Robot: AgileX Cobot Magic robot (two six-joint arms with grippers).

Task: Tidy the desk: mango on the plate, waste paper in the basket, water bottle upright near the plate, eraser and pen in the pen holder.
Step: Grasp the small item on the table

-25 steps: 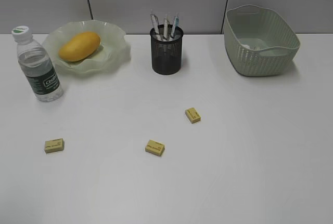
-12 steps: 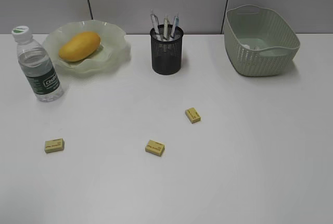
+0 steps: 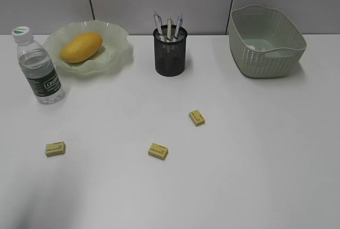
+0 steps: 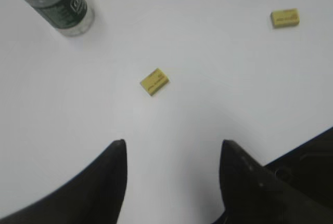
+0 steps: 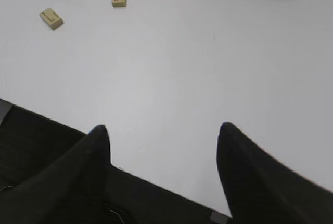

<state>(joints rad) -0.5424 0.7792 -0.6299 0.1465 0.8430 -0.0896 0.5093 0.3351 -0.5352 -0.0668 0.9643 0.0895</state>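
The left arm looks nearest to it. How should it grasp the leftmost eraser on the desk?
From straight above, left gripper closing across the short sides of the leftmost eraser. It lies flat on the desk, a low block, so only its side faces offer grip.

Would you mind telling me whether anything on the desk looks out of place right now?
Three yellow erasers lie loose on the desk: left eraser, middle eraser, right eraser. None is in the pen holder. Mango, plate and upright water bottle look fine.
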